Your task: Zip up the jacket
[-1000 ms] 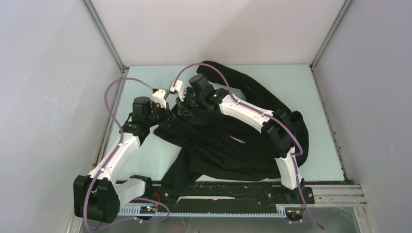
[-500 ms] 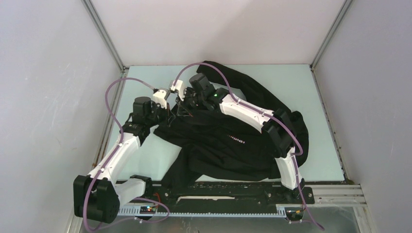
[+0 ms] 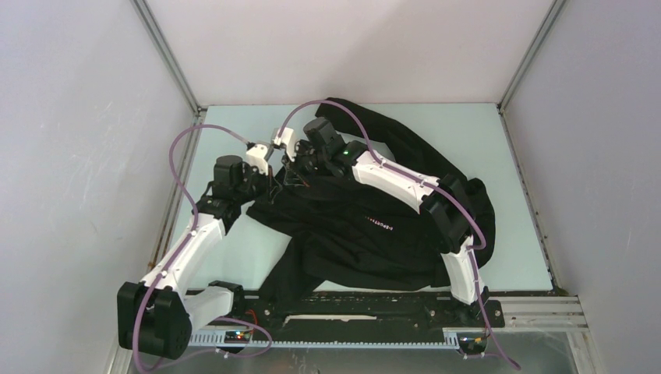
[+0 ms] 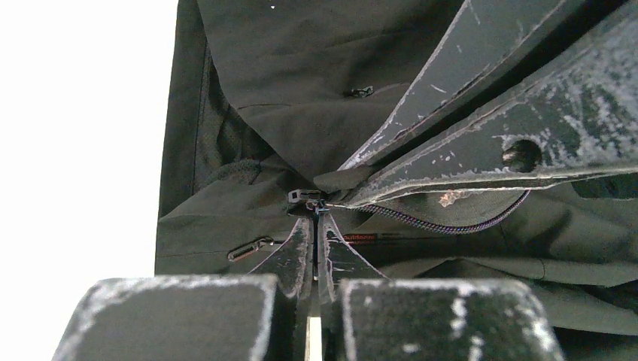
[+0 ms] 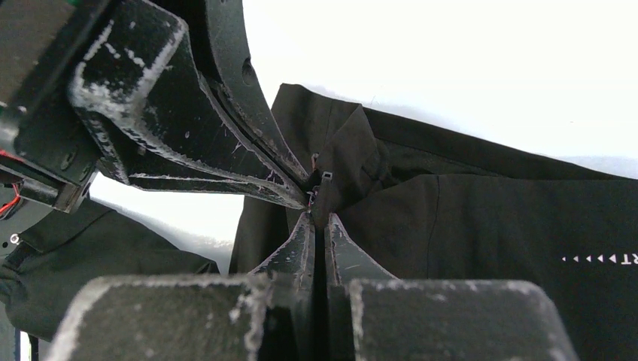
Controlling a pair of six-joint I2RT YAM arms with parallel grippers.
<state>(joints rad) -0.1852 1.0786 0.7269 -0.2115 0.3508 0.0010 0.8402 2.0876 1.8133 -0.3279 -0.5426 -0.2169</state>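
Left gripper [image 4: 316, 219] and right gripper [image 5: 318, 216], both clenched on the jacket [image 3: 366, 241], meet tip to tip; we see the zipper teeth [image 4: 451, 226] run toward 3 o'clock from the left tips.

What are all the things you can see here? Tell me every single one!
jacket: one, black, crumpled across the middle of the table
lettering: one short line, pale, on the jacket's chest
zipper: one, dark teeth, beside the pincer tips
table: one, pale green, under everything
walls: three, whitish, around the table
cables: two, purple, looping over the arms
arms: two, white with black joints, bases at the near edge
left pincer: one, black, shut on the jacket at the zipper
right pincer: one, black, shut on the jacket, tip to tip with the left pincer
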